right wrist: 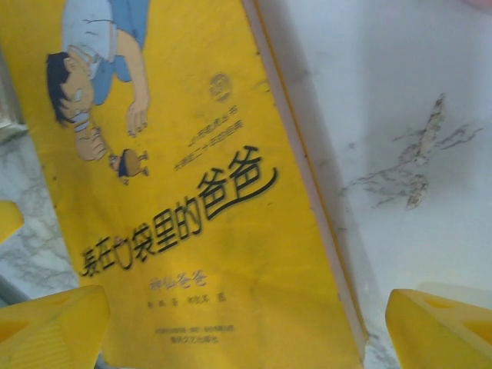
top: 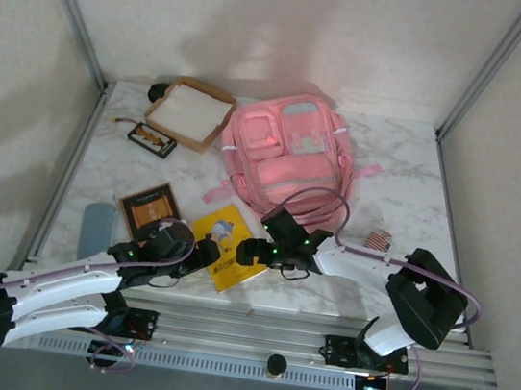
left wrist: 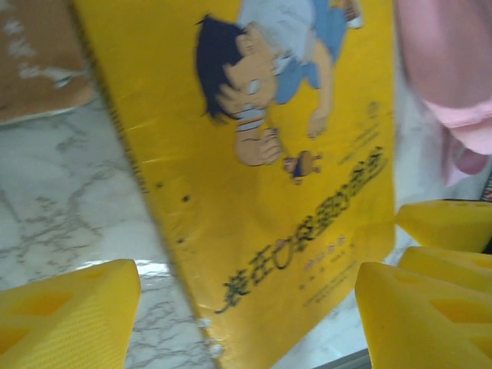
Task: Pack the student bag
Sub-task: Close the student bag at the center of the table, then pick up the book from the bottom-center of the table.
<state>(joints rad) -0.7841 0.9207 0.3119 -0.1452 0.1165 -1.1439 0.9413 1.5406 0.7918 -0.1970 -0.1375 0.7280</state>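
The student bag point(top: 290, 156), a large pink backpack, lies flat at the back centre of the table; its pink fabric point(left wrist: 453, 84) edges the left wrist view. A yellow picture book point(top: 227, 244) with a cartoon boy lies in front of it. My left gripper point(top: 202, 250) hovers at the book's left side, open, and the cover point(left wrist: 292, 177) shows between its yellow fingers point(left wrist: 69, 315). My right gripper point(top: 251, 250) sits at the book's right edge, open, and its fingers point(right wrist: 442, 327) straddle the cover point(right wrist: 184, 192) and its page edge.
A brown book point(top: 149, 207) and a blue-grey case point(top: 96, 227) lie left of the yellow book. A tan cardboard tray point(top: 191, 113) and a black-framed item point(top: 152, 137) sit at the back left. A small striped object point(top: 379, 238) rests on the right.
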